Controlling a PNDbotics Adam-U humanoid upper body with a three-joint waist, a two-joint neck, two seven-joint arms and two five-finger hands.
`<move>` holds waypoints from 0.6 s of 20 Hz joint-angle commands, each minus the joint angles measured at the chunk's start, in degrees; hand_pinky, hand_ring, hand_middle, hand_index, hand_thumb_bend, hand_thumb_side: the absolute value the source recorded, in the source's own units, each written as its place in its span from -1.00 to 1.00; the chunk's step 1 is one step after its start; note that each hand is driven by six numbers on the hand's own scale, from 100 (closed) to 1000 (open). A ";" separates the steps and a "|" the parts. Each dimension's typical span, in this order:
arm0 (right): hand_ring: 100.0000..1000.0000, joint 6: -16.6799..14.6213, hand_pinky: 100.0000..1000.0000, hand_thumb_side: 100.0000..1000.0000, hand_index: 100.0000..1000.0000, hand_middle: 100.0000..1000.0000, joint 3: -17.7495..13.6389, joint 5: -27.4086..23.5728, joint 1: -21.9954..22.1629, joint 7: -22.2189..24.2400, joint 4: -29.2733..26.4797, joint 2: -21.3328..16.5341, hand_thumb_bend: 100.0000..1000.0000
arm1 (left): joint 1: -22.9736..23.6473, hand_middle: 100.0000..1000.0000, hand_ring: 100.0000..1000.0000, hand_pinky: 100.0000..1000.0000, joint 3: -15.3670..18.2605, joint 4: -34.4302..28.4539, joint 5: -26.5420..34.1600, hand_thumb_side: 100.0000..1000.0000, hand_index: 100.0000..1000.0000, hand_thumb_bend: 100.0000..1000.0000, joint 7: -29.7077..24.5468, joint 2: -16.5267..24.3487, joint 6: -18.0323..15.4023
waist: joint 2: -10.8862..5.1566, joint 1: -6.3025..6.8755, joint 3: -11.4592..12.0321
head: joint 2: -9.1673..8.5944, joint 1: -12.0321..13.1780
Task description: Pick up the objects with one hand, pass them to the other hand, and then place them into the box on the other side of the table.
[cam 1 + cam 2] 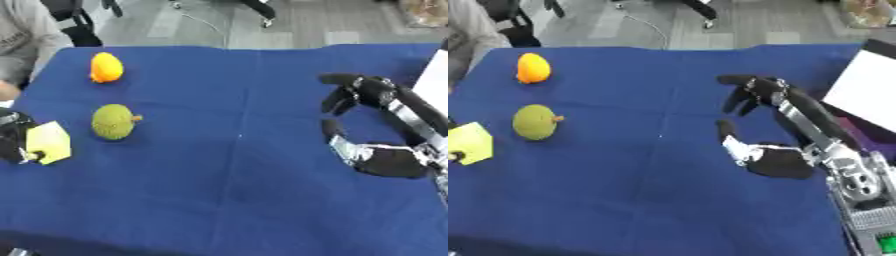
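Three things sit on the left of the blue worktop: an orange fruit at the far left, a green fruit with a small orange stem nearer, and a yellow block at the left edge. The left hand shows only as a dark shape at that edge, its fingers curled round the block — block and hand low over the cloth. The two fruits lie well apart from each other and from either hand. On the right, the right hand hovers palm-sideways over bare cloth, fingers spread and curved, thumb out, holding nothing. A white box stands at the far right edge — just beyond that arm.
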 commanded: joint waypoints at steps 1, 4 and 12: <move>0.34 -0.20 0.15 -0.35 0.75 0.04 -0.18 -0.03 -0.78 0.03 -0.73 -0.55 -1.00 | -0.39 -0.21 -0.05 0.38 1.35 -1.85 0.12 -0.75 -0.21 -0.96 2.23 1.66 -0.09 | -0.95 0.48 0.08 | -0.14 -0.61; 0.34 -0.23 0.15 -0.35 0.75 0.04 -0.22 -0.03 -0.70 0.03 -0.73 -0.55 -1.00 | -0.17 -0.22 -0.05 0.38 2.32 -3.47 0.08 -0.75 -0.25 -0.96 3.56 1.54 -0.01 | -1.02 0.47 0.16 | -0.14 -1.21; 0.34 -1.47 0.17 -0.36 0.75 0.05 -0.35 -0.72 -0.59 0.55 -1.40 -0.34 -1.00 | -1.88 -0.26 -0.11 0.41 5.68 -16.12 3.22 -0.74 -0.38 -1.00 8.98 -2.03 -1.10 | -1.20 0.02 0.55 | -0.14 -2.73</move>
